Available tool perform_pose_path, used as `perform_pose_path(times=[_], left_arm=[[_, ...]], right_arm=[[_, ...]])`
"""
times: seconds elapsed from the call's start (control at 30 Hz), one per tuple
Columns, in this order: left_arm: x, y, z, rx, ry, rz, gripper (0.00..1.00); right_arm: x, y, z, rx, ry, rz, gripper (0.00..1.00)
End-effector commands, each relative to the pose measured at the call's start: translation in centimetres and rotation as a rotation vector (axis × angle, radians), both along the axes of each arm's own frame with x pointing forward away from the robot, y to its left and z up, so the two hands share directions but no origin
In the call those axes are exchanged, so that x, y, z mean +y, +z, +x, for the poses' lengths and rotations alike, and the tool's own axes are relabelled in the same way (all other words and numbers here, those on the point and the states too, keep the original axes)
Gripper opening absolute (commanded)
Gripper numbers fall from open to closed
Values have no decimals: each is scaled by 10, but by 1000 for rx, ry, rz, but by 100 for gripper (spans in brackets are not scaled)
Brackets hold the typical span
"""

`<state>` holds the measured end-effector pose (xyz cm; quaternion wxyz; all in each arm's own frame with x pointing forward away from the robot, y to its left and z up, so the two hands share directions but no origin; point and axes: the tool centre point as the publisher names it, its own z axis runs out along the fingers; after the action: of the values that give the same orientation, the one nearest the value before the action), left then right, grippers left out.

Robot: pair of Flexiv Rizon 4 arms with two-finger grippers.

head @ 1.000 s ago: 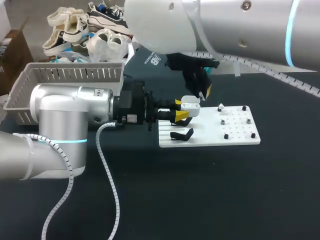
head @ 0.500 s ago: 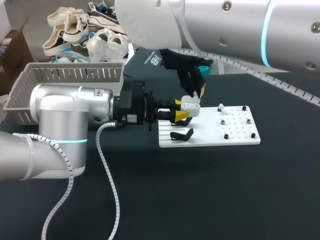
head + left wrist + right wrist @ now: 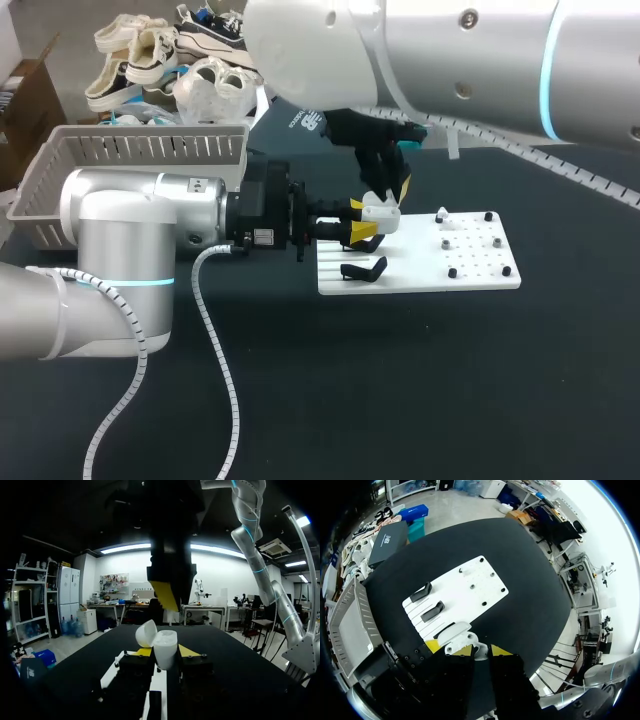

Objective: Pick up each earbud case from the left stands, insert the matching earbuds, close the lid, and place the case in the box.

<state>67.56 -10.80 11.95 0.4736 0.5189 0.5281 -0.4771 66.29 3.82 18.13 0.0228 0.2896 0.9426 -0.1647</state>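
Earbud case (image 3: 380, 213) sits in the air over the board's (image 3: 470, 272) far-left corner. The left gripper (image 3: 362, 220) is clamped on it, one yellow tip on each side. Its lid (image 3: 146, 633) stands open, tipped back toward the far side of the table.

The right gripper (image 3: 393, 190) hangs straight above the case, just over the open cup and blocking the view into it. I cannot tell what it holds.

On the board's left part a black stand (image 3: 365, 268) lies bare just beside the case; the right wrist view shows more stands further along that side. The board's right part carries small black pegs (image 3: 452, 272), and one white earbud (image 3: 441, 215) sits at its far edge. A grey slatted basket (image 3: 150, 150) stands well left of the board, behind the left arm. A white coiled cable (image 3: 215, 340) trails from that arm across the dark table. No print on the board or case can be made out.
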Motion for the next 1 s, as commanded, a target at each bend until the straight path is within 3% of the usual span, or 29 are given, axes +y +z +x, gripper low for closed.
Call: perform_pose_path(times=[0.03,1.0], left_arm=[[-1,-1,0,-1,2,-2,0],[-1,-1,0,-1,2,-2,0]], right_arm=[[0,-3,-3,-7,-1,1,0],[3,-12,0,-9,-5,6,0]])
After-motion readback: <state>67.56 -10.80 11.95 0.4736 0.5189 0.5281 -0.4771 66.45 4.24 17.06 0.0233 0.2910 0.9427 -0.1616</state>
